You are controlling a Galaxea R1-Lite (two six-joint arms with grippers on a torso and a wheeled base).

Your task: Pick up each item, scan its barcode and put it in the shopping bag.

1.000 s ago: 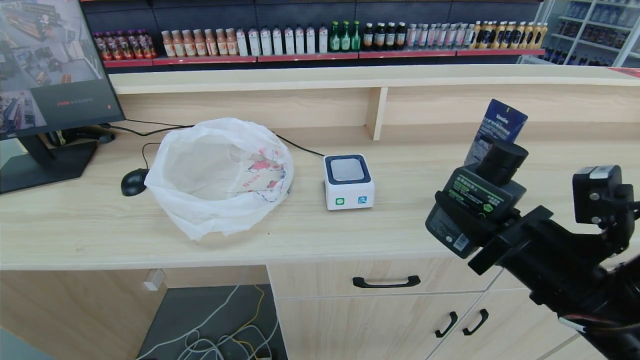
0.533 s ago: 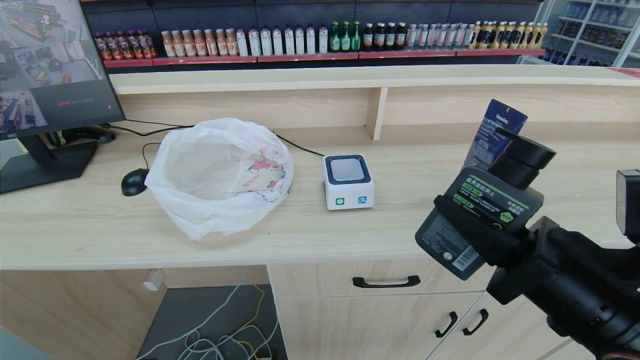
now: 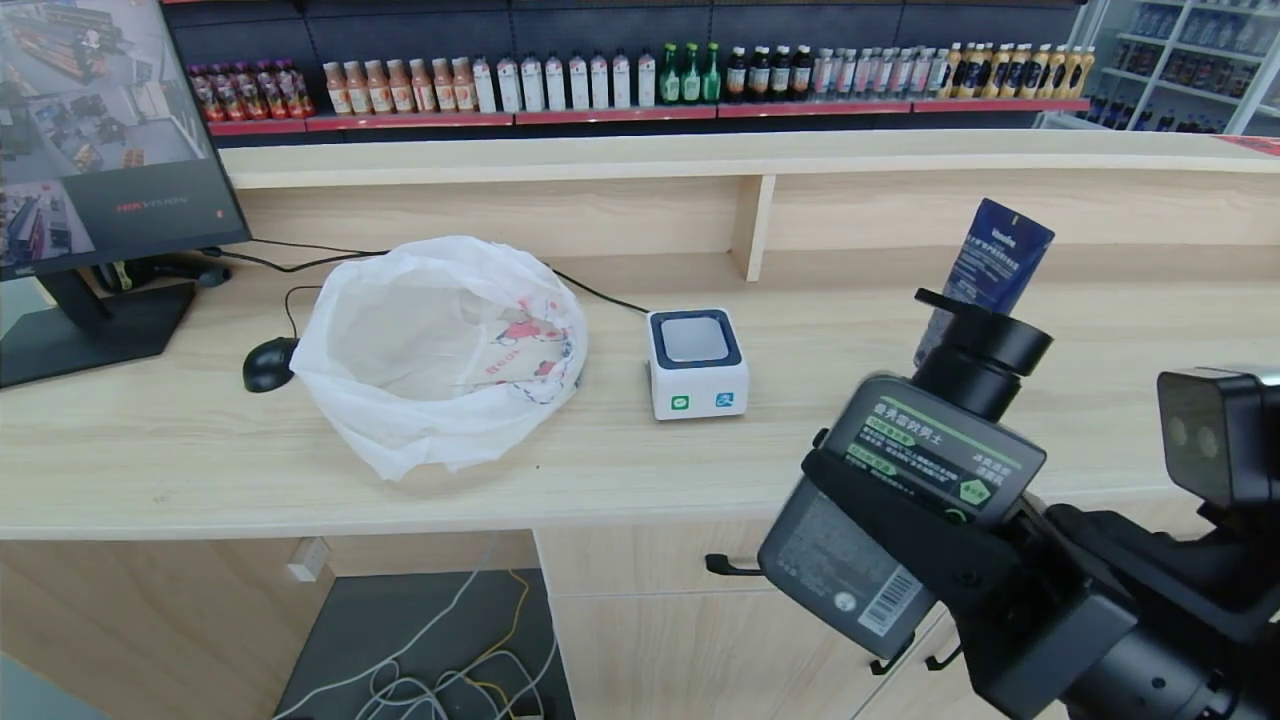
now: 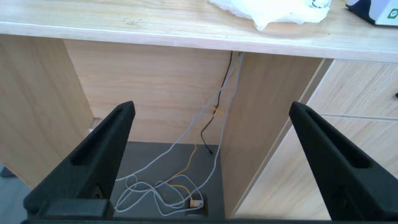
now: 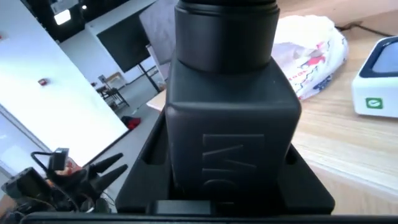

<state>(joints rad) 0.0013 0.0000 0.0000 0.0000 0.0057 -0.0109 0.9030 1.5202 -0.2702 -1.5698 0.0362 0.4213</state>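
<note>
Off the near edge of the surface (image 3: 600, 470), right of the scanner (image 3: 696, 362), a dark bottle (image 3: 940, 455) is held clamped in the right claw (image 3: 900, 525), so the scan step is judged in hand, and carriage leftward with the barcode (image 3: 890, 605) presented to its window is called for.

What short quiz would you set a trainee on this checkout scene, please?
1. True or false: the right tool grips a black bottle.
2. What stands between the shopping bag and the blue tube? A) mouse B) scanner C) monitor
3. Which tool is open with nothing in it?
Key: 1 true; 2 B; 3 the left tool.
</note>
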